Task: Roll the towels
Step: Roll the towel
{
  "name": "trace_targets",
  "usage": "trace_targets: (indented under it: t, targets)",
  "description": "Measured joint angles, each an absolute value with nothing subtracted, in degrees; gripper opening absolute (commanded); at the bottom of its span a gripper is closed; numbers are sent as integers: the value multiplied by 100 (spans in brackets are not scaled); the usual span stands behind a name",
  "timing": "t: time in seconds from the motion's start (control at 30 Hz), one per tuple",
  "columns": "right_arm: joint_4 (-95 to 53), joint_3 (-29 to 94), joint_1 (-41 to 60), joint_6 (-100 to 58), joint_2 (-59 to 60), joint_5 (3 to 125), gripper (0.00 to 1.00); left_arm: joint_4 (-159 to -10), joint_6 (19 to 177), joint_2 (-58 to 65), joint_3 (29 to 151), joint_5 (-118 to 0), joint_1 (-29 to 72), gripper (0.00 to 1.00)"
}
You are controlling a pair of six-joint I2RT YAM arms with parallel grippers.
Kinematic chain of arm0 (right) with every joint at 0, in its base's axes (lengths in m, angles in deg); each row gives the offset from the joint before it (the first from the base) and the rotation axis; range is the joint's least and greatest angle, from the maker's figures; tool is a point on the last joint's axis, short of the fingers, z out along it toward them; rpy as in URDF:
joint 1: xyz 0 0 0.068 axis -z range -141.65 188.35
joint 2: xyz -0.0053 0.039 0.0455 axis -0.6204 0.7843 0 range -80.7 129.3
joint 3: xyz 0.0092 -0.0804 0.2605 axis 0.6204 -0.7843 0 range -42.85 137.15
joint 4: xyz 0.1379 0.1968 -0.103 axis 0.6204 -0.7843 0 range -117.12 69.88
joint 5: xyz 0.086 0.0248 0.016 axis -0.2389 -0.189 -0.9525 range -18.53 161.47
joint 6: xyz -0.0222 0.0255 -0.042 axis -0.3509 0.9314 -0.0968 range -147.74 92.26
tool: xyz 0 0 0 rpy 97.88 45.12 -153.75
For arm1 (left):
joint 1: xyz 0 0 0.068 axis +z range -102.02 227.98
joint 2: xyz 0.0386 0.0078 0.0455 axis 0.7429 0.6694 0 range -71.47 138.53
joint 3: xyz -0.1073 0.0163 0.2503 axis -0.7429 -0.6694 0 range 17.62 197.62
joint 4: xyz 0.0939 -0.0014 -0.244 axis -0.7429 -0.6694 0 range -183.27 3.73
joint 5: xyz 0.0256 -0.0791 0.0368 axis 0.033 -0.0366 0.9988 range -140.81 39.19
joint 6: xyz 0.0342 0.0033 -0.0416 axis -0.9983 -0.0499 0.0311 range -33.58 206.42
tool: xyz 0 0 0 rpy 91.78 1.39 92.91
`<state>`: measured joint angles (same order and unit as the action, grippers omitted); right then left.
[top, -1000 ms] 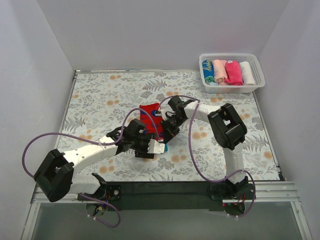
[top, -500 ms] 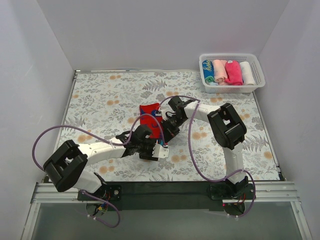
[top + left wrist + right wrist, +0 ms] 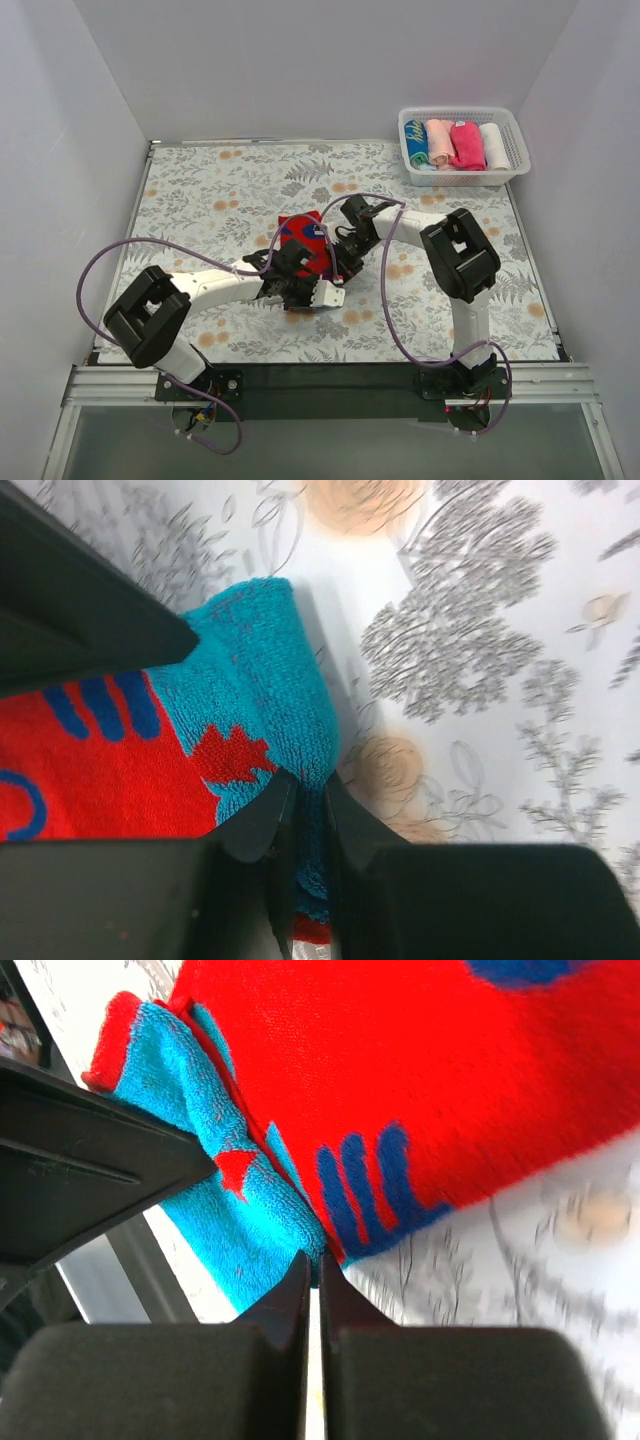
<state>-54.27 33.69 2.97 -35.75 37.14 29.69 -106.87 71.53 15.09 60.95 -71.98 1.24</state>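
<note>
The red towel [image 3: 303,238] with blue marks lies at mid-table. Its near end is turned over, showing the teal side [image 3: 265,670], which also shows in the right wrist view [image 3: 215,1210]. My left gripper [image 3: 312,287] is at the towel's near edge, shut on the teal fold [image 3: 305,815]. My right gripper [image 3: 346,262] is at the towel's right near corner, with its jaws starting to open just short of the towel's edge [image 3: 315,1260]. The arms hide the near part of the towel in the top view. A hot-pink towel [image 3: 466,143] lies rolled in the basket.
A white slotted basket [image 3: 512,170] at the far right corner holds several rolled towels. The grey-and-orange floral cloth [image 3: 200,200] covers the table. Purple cables loop from both arms. Grey walls stand on three sides.
My left arm has swung in to the right and its gripper has come down and closed on the teal near end. The right gripper has hardly moved.
</note>
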Motion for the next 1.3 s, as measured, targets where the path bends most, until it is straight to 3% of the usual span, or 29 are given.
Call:
trace_targets:
  t: [0.07,0.13,0.2,0.37,0.5,0.53,0.87,1.0,1.13,1.3]
  targets:
    - [-5434,3178,332,-3610,3498,3087,32,-10980,7133,1638,6294,-7491,153,0]
    - [-5466,2953,457,-3715,3133,3404,47,-11369,7118,1802,6500,-7843,198,0]
    - [-5506,2833,741,-3822,2713,3675,47,-11747,7102,1964,6679,-8210,288,0]
    - [-5368,2868,1867,-3927,1535,4307,64,-12715,7039,2519,7203,-9076,577,0]
    - [-5254,3073,2430,-4167,746,4698,71,-13432,7048,3138,7671,-9653,800,0]
    - [-5254,3100,2435,-4218,545,4727,98,-13550,7074,3284,7763,-9758,850,0]
    - [-5486,3482,2271,-4736,-511,4648,98,-14665,7229,4587,8513,-10837,1569,0]
    - [-5698,3111,1296,-5398,-662,4764,97,-14958,7207,4895,8696,-11019,1641,0]
    - [-5949,2319,107,-5909,-799,4923,80,-15106,7214,5087,8799,-11121,1680,0]
    - [-6059,2330,-778,-6226,77,5046,71,-15355,7258,5387,8943,-11340,1748,0]
